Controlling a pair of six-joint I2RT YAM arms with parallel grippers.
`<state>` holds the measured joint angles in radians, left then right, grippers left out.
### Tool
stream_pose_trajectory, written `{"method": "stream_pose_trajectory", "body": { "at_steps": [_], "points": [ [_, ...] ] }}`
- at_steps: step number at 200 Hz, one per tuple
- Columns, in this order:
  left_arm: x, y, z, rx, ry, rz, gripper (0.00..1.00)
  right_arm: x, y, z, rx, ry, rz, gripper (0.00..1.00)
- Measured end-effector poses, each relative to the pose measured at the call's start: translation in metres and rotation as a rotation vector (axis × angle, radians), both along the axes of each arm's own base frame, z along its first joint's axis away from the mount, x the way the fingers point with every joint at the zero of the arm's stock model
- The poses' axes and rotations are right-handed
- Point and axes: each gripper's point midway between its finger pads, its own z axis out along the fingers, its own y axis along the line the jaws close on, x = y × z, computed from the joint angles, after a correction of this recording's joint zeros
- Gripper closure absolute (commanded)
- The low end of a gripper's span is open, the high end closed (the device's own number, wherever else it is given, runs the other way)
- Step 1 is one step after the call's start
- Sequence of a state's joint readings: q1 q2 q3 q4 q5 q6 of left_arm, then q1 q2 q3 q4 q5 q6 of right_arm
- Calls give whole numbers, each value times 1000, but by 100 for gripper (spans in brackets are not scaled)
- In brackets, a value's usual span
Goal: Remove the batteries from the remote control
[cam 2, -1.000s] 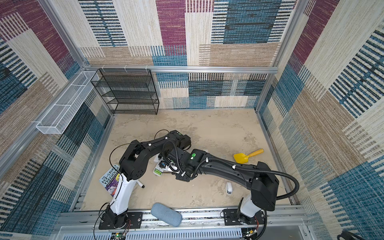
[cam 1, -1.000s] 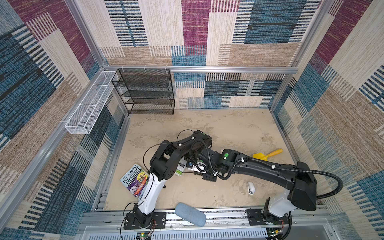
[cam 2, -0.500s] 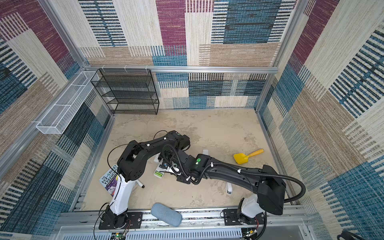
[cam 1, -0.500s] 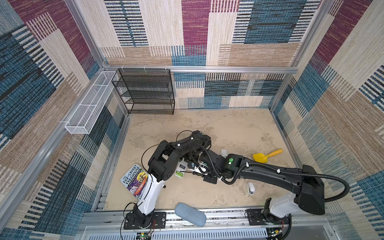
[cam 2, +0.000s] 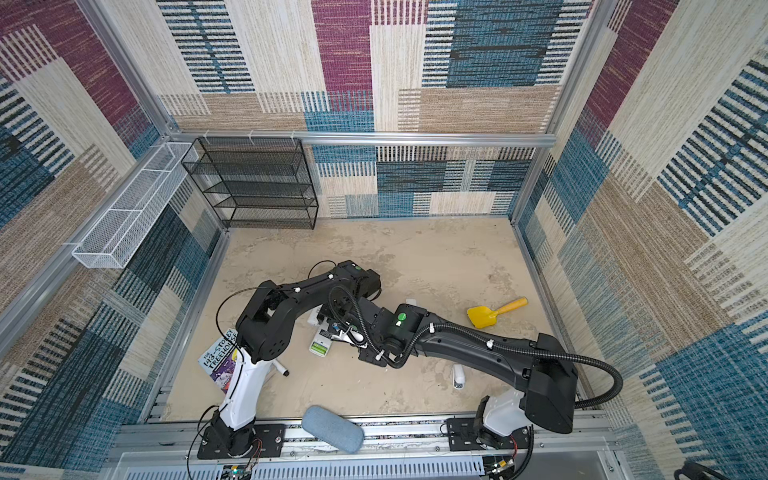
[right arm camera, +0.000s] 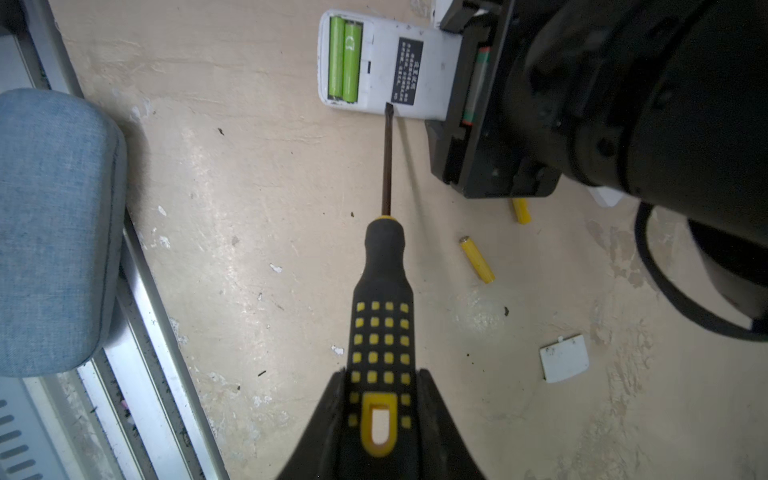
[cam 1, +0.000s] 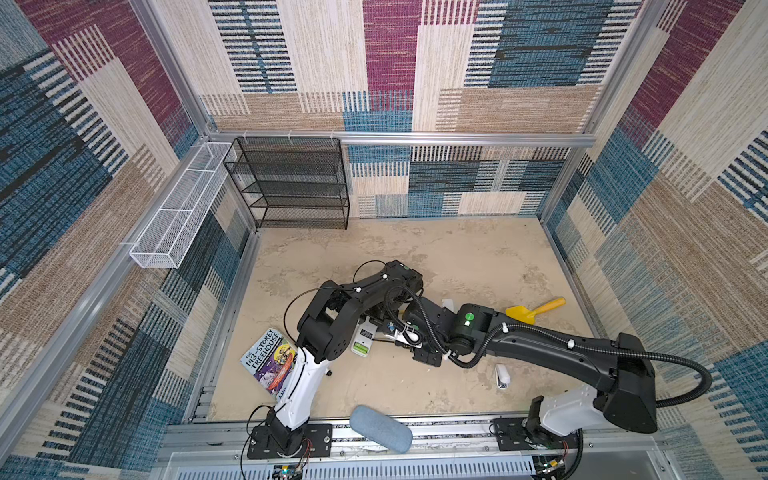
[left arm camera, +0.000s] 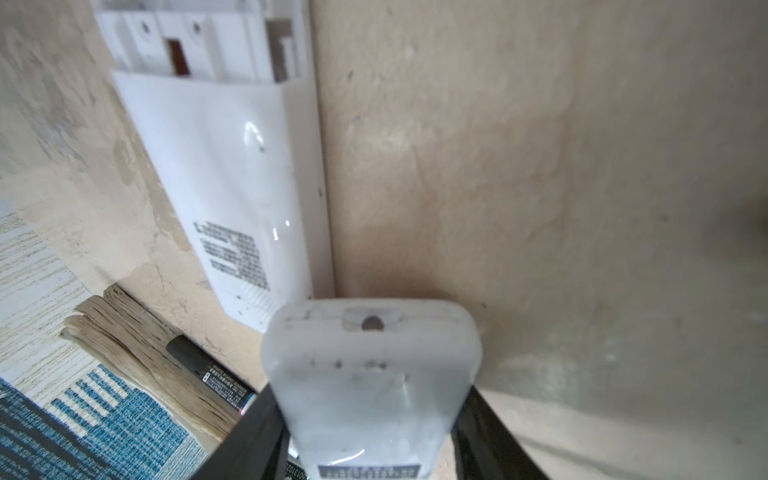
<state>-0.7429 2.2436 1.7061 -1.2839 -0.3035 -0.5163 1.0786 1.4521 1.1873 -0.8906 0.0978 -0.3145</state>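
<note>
Right wrist: left jaws apparently cover remote (right arm camera: 386,62).

We can read one title plainly: the cover of the book (cam 1: 269,360) carries "THE 143-STOREY TREEHOUSE" in dark hand-drawn letters, and it shows in both top views. On the back of the remote control (right arm camera: 386,62) we see a black label with rows of white print, too small to make out. One green battery (right arm camera: 351,62) in its compartment bears a white mark we cannot read. The second remote (left arm camera: 232,187) has a blurred block of dark print, and the marker (left arm camera: 208,376) has white lettering, also illegible.
</note>
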Motion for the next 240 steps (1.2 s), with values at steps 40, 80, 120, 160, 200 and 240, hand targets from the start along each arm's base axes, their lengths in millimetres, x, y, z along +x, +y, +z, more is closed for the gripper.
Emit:
{"method": "stream_pose_trajectory", "body": {
  "at_steps": [40,80,120,160,200,240],
  "points": [
    [-1,0,-1,7,7,3,68,-5,-1,-2,-29,18,9,100],
    [-1,1,-2,14,9,0,68,-6,12,6,-9,18,31,100],
    [-1,1,-2,15,9,0,68,-5,18,4,-20,26,42,100],
    [-1,1,-2,18,8,-2,68,-5,18,1,-40,33,50,100],
    [-1,1,-2,23,7,-6,68,-6,15,2,-57,41,53,100],
    [-1,1,-3,25,7,-8,68,-6,17,1,-65,43,61,100]
  ]
}}
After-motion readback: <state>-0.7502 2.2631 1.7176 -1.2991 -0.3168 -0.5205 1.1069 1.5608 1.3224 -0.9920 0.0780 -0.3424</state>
